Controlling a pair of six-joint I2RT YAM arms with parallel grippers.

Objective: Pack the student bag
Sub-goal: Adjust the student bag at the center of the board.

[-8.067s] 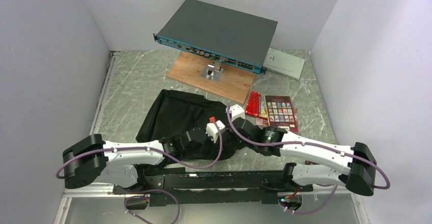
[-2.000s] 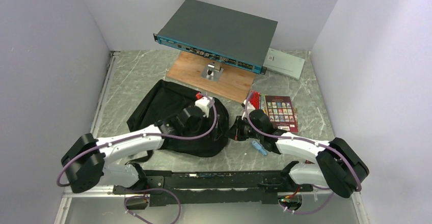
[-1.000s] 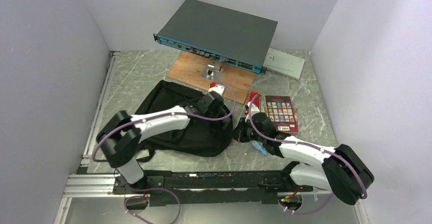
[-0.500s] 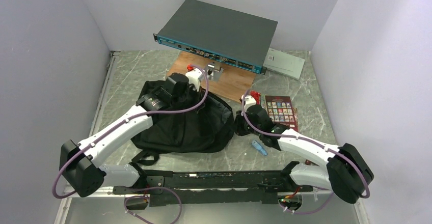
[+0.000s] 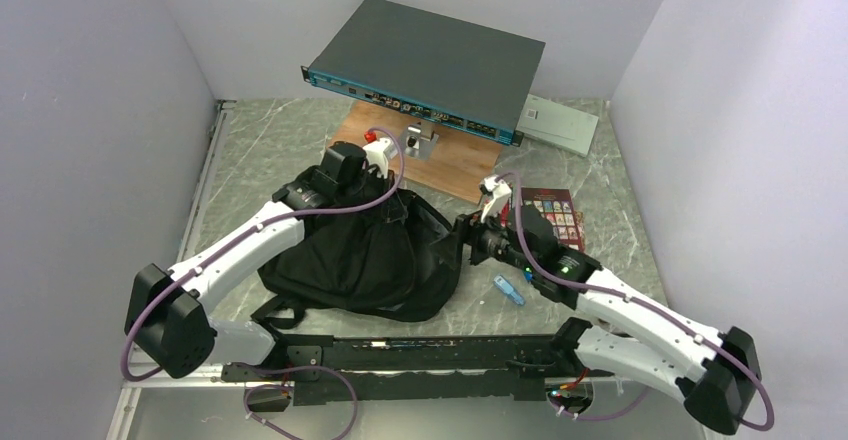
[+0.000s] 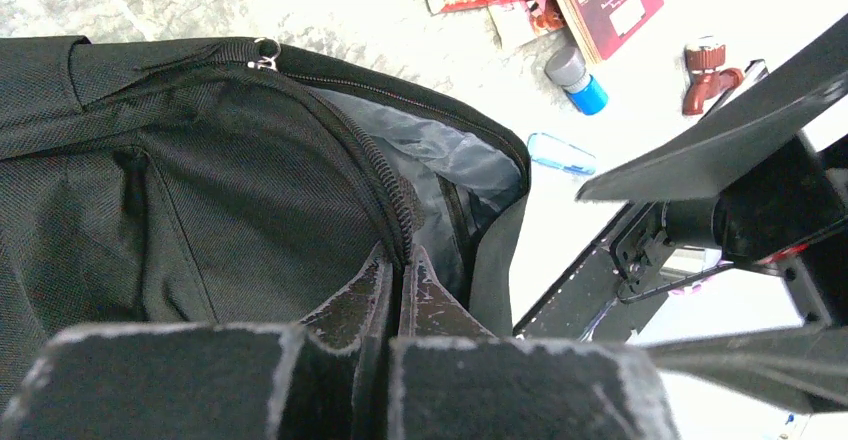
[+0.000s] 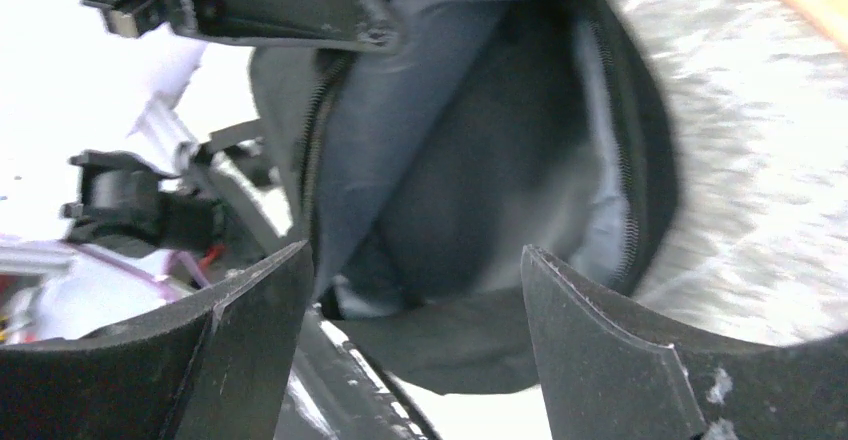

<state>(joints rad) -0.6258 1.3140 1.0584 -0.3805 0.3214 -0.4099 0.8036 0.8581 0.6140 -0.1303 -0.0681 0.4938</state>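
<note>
The student bag (image 5: pixel 350 260) is a black soft backpack lying mid-table, its mouth turned to the right. My left gripper (image 5: pixel 392 200) is shut on the bag's zipper edge (image 6: pixel 403 222) and holds it raised, so the grey lining (image 6: pixel 440 155) shows inside. My right gripper (image 5: pixel 452 242) hovers open just right of the mouth with nothing between its fingers. In the right wrist view the open bag interior (image 7: pixel 470 160) fills the space beyond the spread right gripper (image 7: pixel 415 305).
A rack device with a teal front (image 5: pixel 430 65) stands on a wooden board (image 5: pixel 450 165) at the back. Books (image 5: pixel 555 220), a blue tube (image 5: pixel 508 290) and a glue stick (image 6: pixel 577 78) lie right of the bag. A grey box (image 5: pixel 560 125) sits back right.
My left gripper has pulled the bag's zipper edge up and toward the back, so the bag now bulges open. The right gripper has opened and let go of the bag's edge.
</note>
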